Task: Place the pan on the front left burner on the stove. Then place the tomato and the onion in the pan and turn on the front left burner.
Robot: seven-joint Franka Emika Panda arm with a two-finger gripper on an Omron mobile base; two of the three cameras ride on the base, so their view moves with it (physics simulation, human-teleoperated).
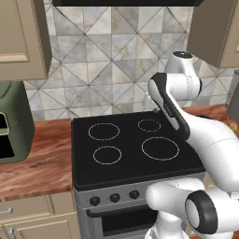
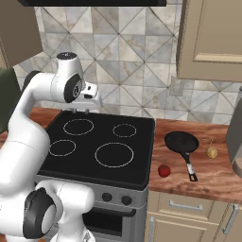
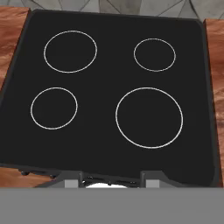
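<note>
Dark fingertips of the gripper [image 3: 112, 178] rise at the bottom of the hand view with nothing between them; how far apart they stand I cannot tell. From the right base view the gripper [image 2: 81, 109] hangs above the back left part of the stove [image 2: 137, 175], clear of the glass.

Below it the black glass top carries four white rings. The front left burner [image 3: 54, 108] is bare, as are the other three rings. Black knobs [image 1: 114, 198] line the grey steel front.

To the right of the stove, on the wooden worktop [image 2: 212, 182], the pan [image 2: 181, 141] sits flat with its handle pointing toward the front edge. The tomato [image 2: 164, 170] lies near the front edge, just left of the handle's tip and apart from it. The onion [image 2: 211, 151] lies to the right of the pan, near it but not touching.

On the left stretch of worktop stands a green appliance [image 1: 14, 122].
</note>
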